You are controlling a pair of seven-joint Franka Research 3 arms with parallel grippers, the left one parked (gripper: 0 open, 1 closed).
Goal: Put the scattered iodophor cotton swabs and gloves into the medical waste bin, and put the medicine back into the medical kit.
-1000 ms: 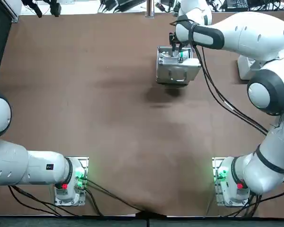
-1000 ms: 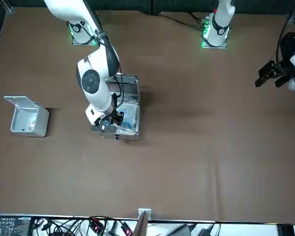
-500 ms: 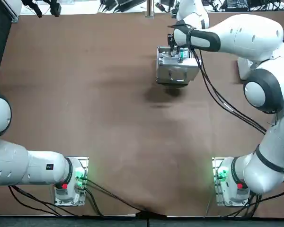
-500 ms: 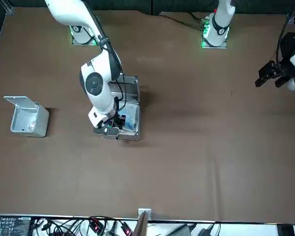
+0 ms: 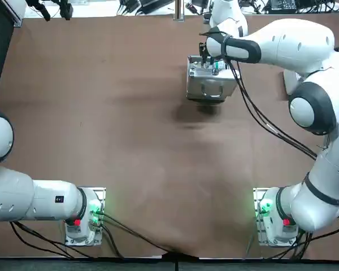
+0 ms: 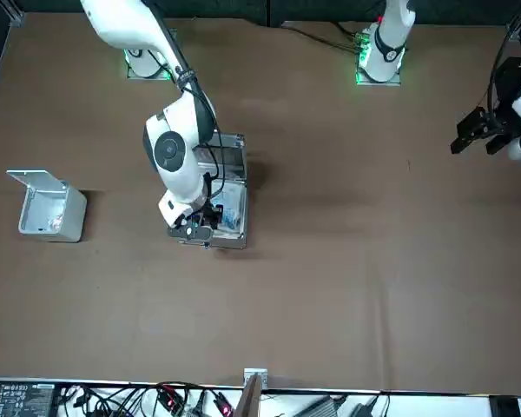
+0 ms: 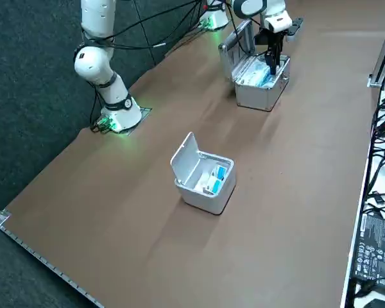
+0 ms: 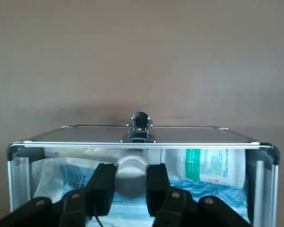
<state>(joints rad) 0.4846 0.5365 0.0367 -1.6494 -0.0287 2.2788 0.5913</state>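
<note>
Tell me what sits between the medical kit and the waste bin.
Only bare table, per the front view. The right hand, gripping a medicine bottle, is at the kit.

One medical kit point(image 7: 256, 97), one waste bin point(image 7: 205, 200), two bottles point(image 8: 210, 166) (one medicine bottle point(image 8: 131, 171) in the right gripper point(image 8: 131, 182))

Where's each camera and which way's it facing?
Top: overhead, looking down; both arm bases at bottom, right arm at open silver metal medical kit.
Front: across table, facing robot; right arm left, white flip-lid waste bin further left.
Right side: raised at robot's right, diagonal; bin near, kit far, right arm.
Right wrist: on wrist; right gripper shut on white medicine bottle.
Shared: kit in all four.
</note>
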